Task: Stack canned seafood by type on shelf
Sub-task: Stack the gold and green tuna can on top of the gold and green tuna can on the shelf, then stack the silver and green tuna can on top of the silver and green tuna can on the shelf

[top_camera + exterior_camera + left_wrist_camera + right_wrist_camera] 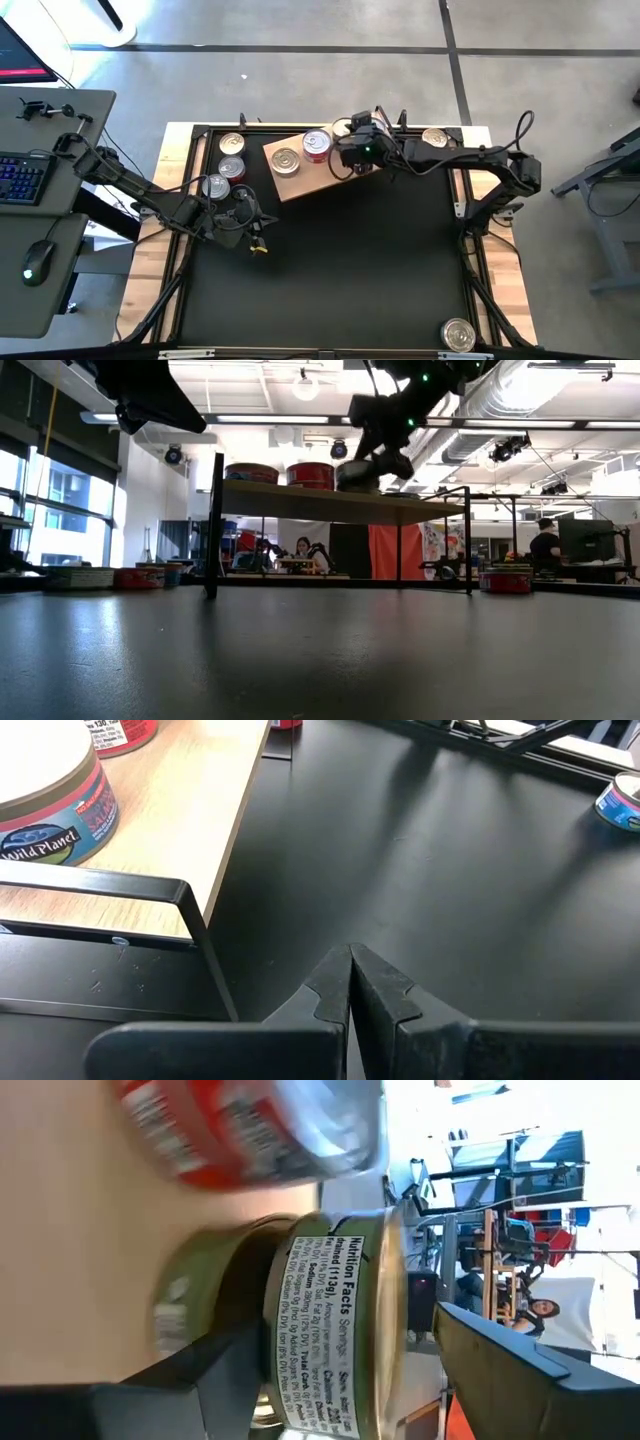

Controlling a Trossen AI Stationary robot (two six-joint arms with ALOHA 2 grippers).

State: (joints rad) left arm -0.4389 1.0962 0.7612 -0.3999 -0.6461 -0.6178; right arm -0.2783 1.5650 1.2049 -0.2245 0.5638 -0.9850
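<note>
The shelf (322,180) is a light-brown board on thin black legs (213,525). On it stand a silver-lidded can (285,160), a red can (317,145) and a green can (335,1330). Another green can, with a nutrition label, is above the shelf top. My right gripper (345,160) reaches over the shelf from the right. It is open, with the labelled can between its fingers. My left gripper (350,965) is shut on nothing and hovers over the black table near the shelf's left corner (255,240). My right gripper: one finger (230,1380) stands in front of the labelled can's lower side and hides it, so I cannot tell whether it touches. The other finger (500,1350) stands off the can's lid rim (398,1310) with a visible gap.
Three cans (230,167) stand on the table left of the shelf. Another can (433,137) sits at the far right and one (458,335) at the near right corner. A black mat (340,270) covers the table's middle. People sit in the room beyond the table.
</note>
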